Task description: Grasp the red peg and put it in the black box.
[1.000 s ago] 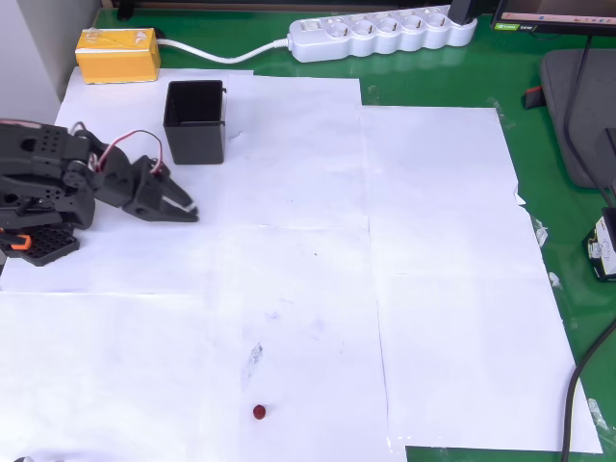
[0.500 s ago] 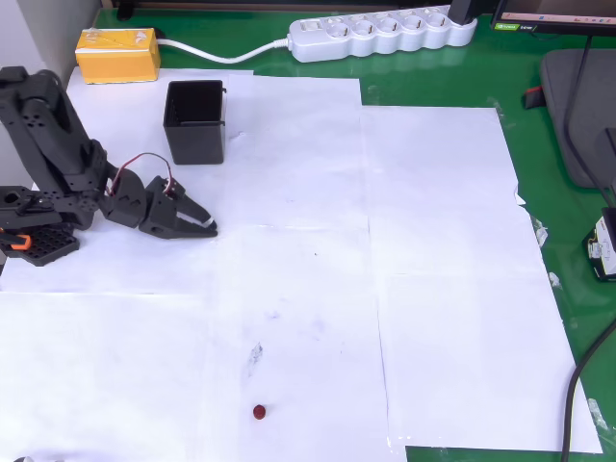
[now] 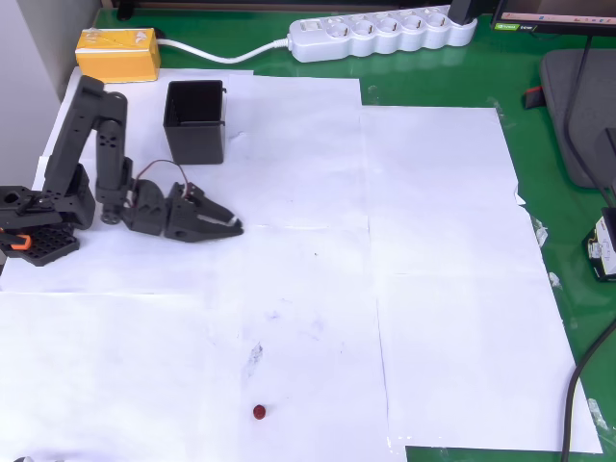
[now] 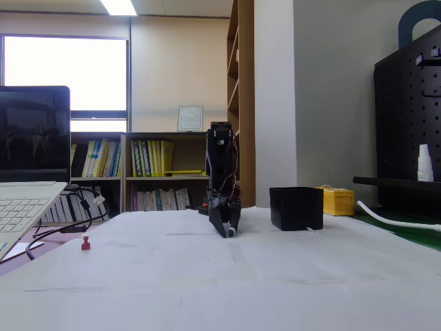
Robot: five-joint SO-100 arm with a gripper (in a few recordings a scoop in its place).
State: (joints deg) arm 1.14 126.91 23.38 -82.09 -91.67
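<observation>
The gripper [image 3: 234, 228] sits left of centre in the overhead view, pointing right and a little downward in the frame, low over the white paper [image 3: 433, 289] covering the table. Its jaws look pressed together, or nearly so, with nothing between them; the fixed view [image 4: 231, 233] shows the tip angled down close to the sheet.

The red peg [image 3: 259, 412] lies alone near the bottom edge of the overhead view, slightly left of centre and well apart from the gripper. In the fixed view it stands at the lower left [image 4: 85, 243].

The black box [image 3: 195, 120] stands upright in the upper left, open side up, near the arm's base and just above the gripper in the frame. That is likely a fairly long carry once the peg is held.

The yellow block [image 3: 117, 54] and the power strip [image 3: 380, 34] sit along the top edge, clear of any path.

Judged stage: reach toward the peg, grasp not yet made. The jaws would need to spread before descending on so small a target.
</observation>
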